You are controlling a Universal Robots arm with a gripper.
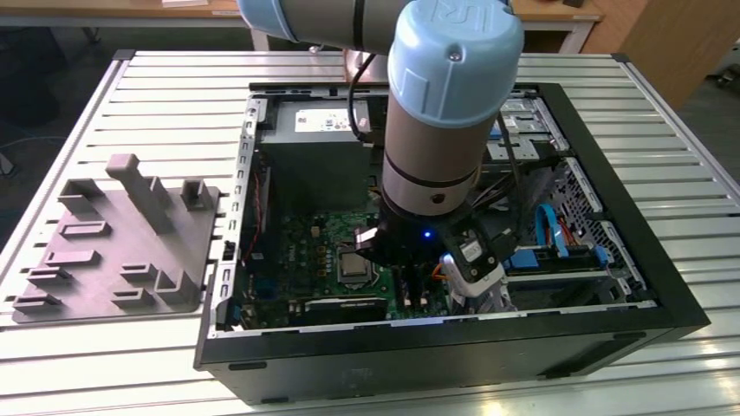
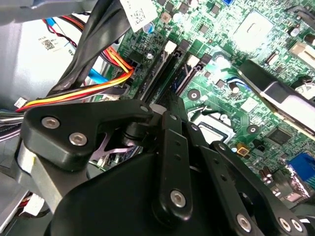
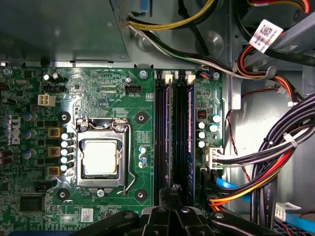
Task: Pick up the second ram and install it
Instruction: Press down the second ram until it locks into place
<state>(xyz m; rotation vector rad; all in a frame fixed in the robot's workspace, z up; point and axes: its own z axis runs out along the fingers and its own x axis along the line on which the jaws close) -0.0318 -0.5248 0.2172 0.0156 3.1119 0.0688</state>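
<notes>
Sitting upright in a black slot of the green motherboard [image 3: 98,88], the second ram [image 3: 169,132] lies beside the CPU socket [image 3: 101,157], directly ahead of the gripper [image 3: 173,196]. The fingers are together or nearly so; whether they are gripping the stick, I cannot tell.

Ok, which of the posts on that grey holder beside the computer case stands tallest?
The slab-like post at the far end of the grey holder; the other blocks are all lower.
</notes>
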